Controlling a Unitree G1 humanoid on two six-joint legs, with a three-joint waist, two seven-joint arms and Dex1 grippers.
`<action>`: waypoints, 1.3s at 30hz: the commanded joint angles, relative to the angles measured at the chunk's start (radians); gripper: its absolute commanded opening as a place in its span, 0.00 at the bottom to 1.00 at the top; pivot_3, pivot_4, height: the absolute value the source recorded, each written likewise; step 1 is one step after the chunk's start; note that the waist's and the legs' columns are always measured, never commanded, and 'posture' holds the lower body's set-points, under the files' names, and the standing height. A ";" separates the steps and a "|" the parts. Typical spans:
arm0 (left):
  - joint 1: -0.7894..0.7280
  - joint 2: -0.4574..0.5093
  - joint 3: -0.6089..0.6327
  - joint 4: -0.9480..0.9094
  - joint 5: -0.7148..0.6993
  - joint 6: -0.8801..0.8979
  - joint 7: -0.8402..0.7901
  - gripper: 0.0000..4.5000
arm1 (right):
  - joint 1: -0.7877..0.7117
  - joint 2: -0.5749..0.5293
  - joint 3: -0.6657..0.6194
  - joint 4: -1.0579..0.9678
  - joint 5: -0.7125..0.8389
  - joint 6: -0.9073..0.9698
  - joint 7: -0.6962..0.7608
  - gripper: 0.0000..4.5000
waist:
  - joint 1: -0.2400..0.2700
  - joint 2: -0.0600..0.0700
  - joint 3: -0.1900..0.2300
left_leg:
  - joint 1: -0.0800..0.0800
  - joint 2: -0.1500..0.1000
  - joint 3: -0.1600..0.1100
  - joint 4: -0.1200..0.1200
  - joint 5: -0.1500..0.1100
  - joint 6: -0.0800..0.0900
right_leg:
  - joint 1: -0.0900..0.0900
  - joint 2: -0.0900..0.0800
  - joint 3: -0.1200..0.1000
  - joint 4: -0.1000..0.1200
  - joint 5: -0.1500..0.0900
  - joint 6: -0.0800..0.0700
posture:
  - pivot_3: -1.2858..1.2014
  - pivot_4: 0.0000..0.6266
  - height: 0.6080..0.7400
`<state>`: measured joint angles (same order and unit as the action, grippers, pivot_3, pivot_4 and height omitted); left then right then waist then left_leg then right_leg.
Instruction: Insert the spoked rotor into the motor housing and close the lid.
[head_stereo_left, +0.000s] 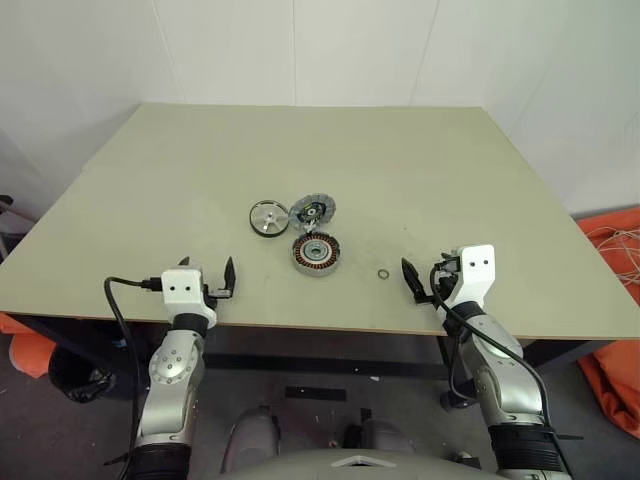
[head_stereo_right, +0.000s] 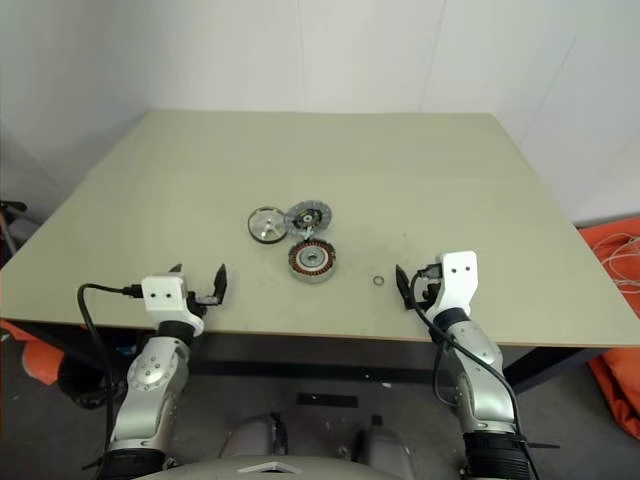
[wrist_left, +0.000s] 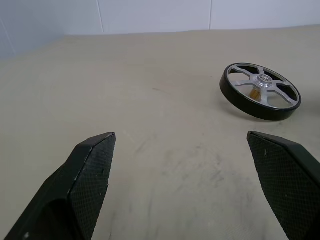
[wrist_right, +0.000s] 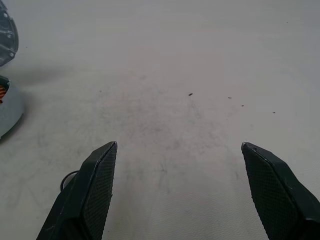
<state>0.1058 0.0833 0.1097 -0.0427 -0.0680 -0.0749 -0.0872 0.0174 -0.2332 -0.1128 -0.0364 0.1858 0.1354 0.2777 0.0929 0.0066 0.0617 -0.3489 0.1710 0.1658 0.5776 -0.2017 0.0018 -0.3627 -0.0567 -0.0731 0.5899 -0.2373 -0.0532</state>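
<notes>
Left eye view: a pale desk (head_stereo_left: 420, 190) carries three round parts clustered near its middle. The housing (head_stereo_left: 317, 253), with copper windings around a silver hub, lies flat nearest the robot. Behind it the lid (head_stereo_left: 312, 210), a grey disc, sits tilted, its lower edge just beside the housing. The rotor (head_stereo_left: 268, 217), dark-rimmed with silver spokes, lies at a tilt to the left of the lid, close to it. A small washer (head_stereo_left: 384, 274) lies alone to the right of the housing. The left tool (head_stereo_left: 208, 280) and the right tool (head_stereo_left: 425, 279) hover at the near edge of the desk, one on each side, both well apart from the parts, fingers spread and holding nothing.

Left wrist view: two black fingers (wrist_left: 85, 182) stand wide apart over bare desk; the rotor lies ahead, beyond them.

Right wrist view: the fingers (wrist_right: 87, 200) are likewise spread wide over bare desk; the edges of the housing and lid show at the side.
</notes>
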 joint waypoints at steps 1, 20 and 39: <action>0.000 0.003 -0.007 -0.032 -0.003 -0.001 -0.006 0.99 | -0.020 0.000 -0.004 -0.047 -0.002 -0.021 -0.005 1.00 | 0.000 0.000 0.000 | 0.000 0.000 0.000 0.000 0.000 0.000 | 0.000 0.000 0.000 0.000 0.000 0.000 | 0.52 0.00 1.00; 0.001 0.002 -0.008 -0.035 -0.003 0.010 -0.015 0.99 | -0.081 -0.064 0.119 -0.135 -0.001 0.173 0.127 1.00 | -0.001 0.000 0.000 | 0.000 0.000 0.000 0.000 0.000 0.000 | 0.000 0.000 0.000 0.000 0.000 0.000 | 0.52 0.00 1.00; 0.008 -0.011 -0.013 -0.038 -0.005 0.010 -0.010 0.99 | -0.192 -0.130 0.176 -0.162 -0.030 0.459 0.148 1.00 | 0.001 0.000 0.000 | 0.000 0.000 0.000 0.000 0.000 0.000 | 0.000 0.000 0.000 0.000 0.004 -0.006 | 0.52 0.00 1.00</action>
<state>0.1203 0.0721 0.1003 -0.0461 -0.0689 -0.0563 -0.0977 -0.1559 -0.3540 0.0568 -0.1413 0.1601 0.5902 0.4256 0.0944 0.0066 0.0616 -0.3489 0.1711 0.1656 0.5778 -0.2017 0.0017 -0.3624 -0.0567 -0.0732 0.5901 -0.2337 -0.0593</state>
